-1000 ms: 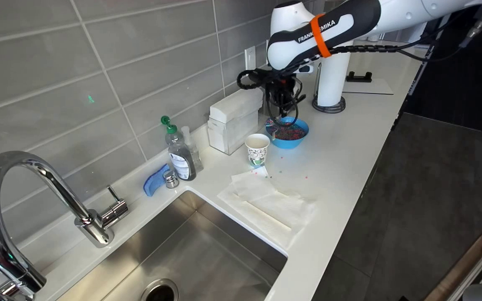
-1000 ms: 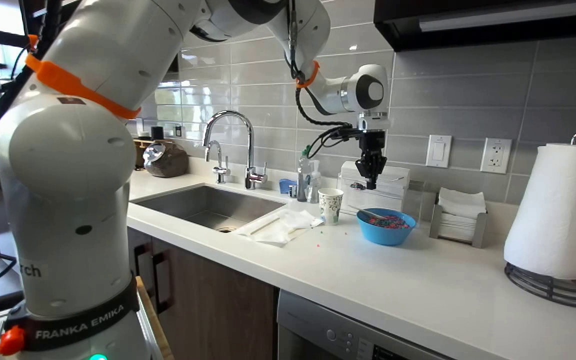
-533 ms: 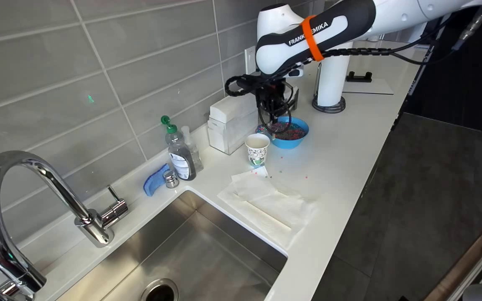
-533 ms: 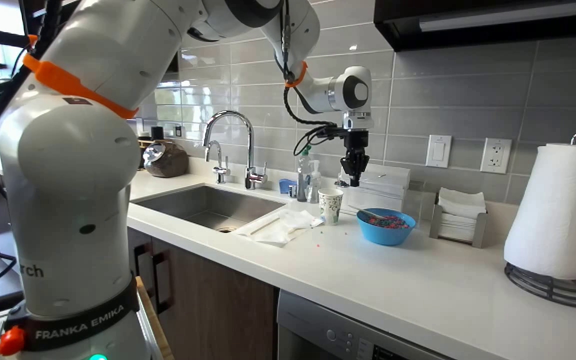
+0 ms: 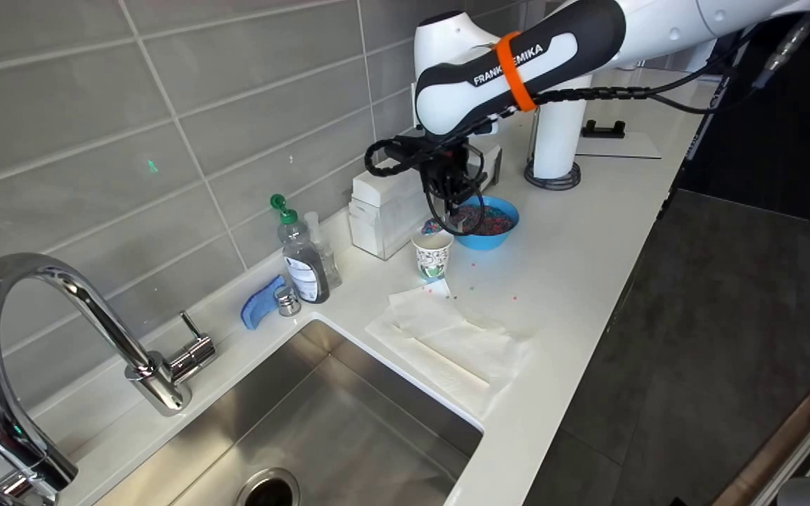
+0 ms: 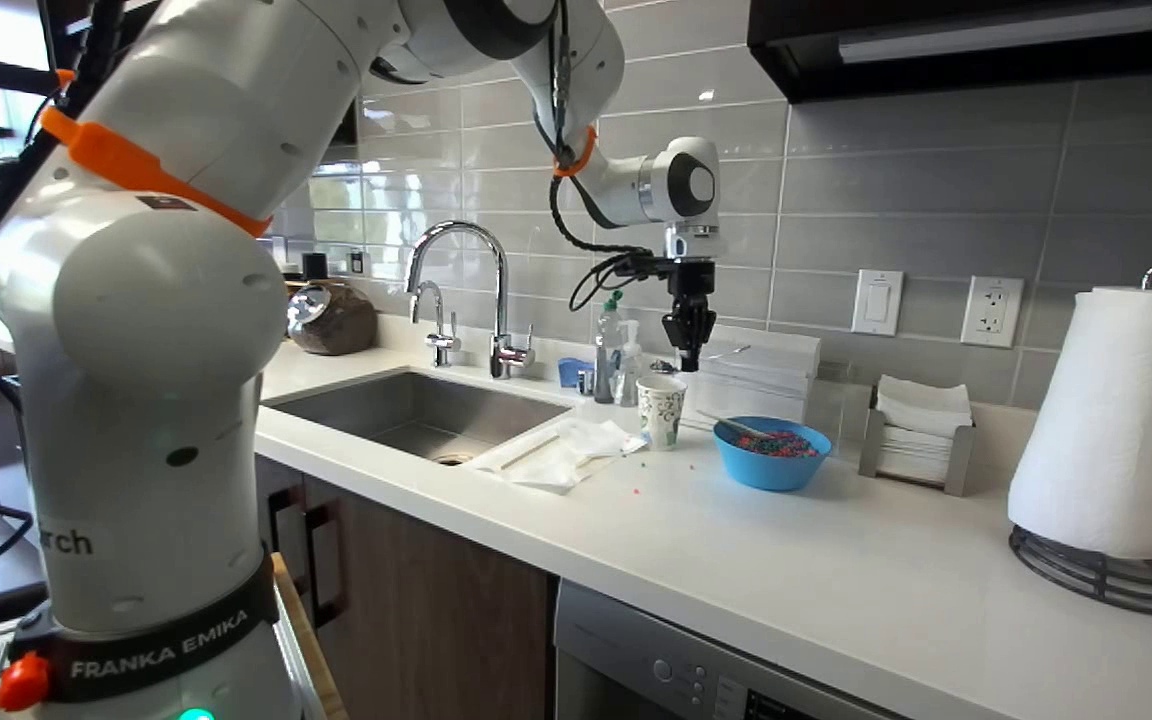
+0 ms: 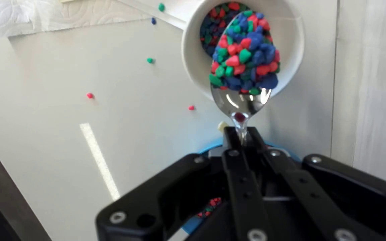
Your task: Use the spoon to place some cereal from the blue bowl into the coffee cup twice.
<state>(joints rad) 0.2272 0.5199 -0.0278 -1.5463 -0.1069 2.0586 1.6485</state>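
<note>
My gripper (image 7: pixel 242 135) is shut on the handle of a metal spoon (image 7: pixel 238 100). The spoon is level and heaped with red, green and blue cereal bits (image 7: pixel 246 53). In the wrist view the heap overlaps the opening of the white coffee cup (image 7: pixel 293 50), which has cereal inside (image 7: pixel 209 33). In both exterior views the spoon is just above the cup (image 5: pixel 433 260) (image 6: pixel 660 415), and the gripper (image 6: pixel 686 360) is between cup and bowl. The blue bowl (image 6: pixel 771 472) of cereal sits beside the cup, mostly hidden under the gripper in the wrist view (image 7: pixel 191 225). A pale handle (image 6: pixel 733 425) leans in it.
A clear box (image 5: pixel 391 218) stands against the wall behind cup and bowl. A soap bottle (image 5: pixel 304 267), crumpled paper towel (image 5: pixel 447 344) and the sink (image 5: pixel 349 422) lie to one side. A napkin holder (image 6: pixel 918 440) and paper-towel roll (image 6: pixel 1106 430) stand beyond the bowl. Stray bits dot the counter.
My gripper has carried the loaded spoon sideways from above the bowl's side to over the cup, slightly lower in an exterior view. Cup and bowl have not moved.
</note>
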